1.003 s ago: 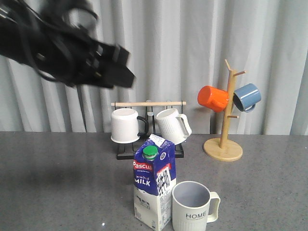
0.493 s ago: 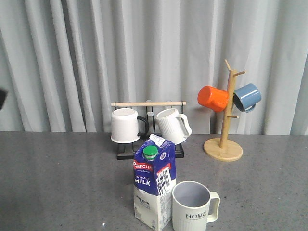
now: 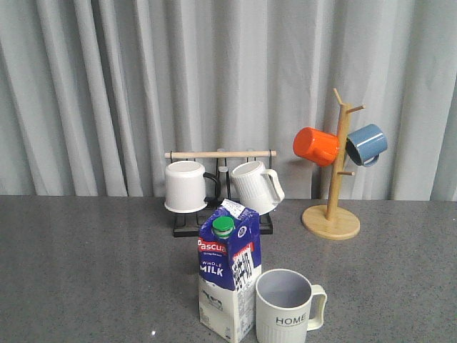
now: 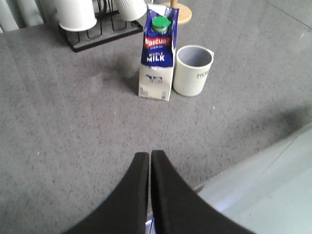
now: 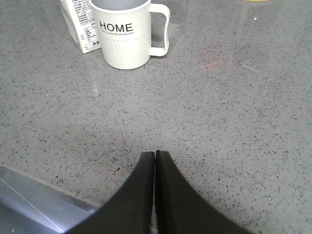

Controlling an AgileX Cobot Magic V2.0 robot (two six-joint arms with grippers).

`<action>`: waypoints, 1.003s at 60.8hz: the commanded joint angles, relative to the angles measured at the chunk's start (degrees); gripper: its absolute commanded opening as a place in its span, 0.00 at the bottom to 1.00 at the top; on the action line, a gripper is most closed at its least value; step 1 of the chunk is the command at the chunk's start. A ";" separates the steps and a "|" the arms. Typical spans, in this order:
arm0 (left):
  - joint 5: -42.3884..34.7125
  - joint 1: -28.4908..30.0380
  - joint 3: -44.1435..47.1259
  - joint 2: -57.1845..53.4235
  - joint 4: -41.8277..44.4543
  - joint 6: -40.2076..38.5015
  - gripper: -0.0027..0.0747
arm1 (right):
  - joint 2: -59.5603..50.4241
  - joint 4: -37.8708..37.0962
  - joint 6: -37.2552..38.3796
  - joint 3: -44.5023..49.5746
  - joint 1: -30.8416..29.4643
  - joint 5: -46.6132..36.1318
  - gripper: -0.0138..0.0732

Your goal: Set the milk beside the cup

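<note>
Both grippers [image 4: 150, 157] [image 5: 155, 157] pressed together (high over table [image 5: 234, 122], right one lower), well apart from milk [image 4: 157, 58].

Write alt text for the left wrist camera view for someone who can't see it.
A blue-and-white milk carton with a green cap stands upright on a grey speckled table, right beside a pale ribbed cup. Nearest the camera, the left gripper is shut, empty and well clear of both. Beyond the carton, two white mugs hang on a black rack.
</note>
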 commanded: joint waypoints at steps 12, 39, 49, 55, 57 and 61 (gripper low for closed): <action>-4.15 -0.16 0.72 -5.71 2.55 0.48 0.02 | 0.46 -0.29 0.12 -1.51 -0.13 -3.74 0.15; -61.52 2.32 49.51 -28.46 8.99 0.01 0.02 | 0.46 -0.29 0.12 -1.51 -0.13 -3.74 0.15; -71.53 8.59 63.45 -36.51 8.69 -2.58 0.02 | 0.46 -0.29 0.12 -1.51 -0.13 -3.74 0.15; -71.50 12.15 68.15 -39.25 8.59 -2.58 0.02 | 0.46 -0.29 0.12 -1.51 -0.13 -3.74 0.15; -71.56 13.71 69.27 -38.99 8.45 -2.58 0.02 | 0.46 -0.29 0.12 -1.51 -0.13 -3.68 0.15; -71.27 16.59 71.11 -38.86 7.12 -3.03 0.02 | 0.46 -0.30 0.12 -1.51 -0.13 -3.68 0.15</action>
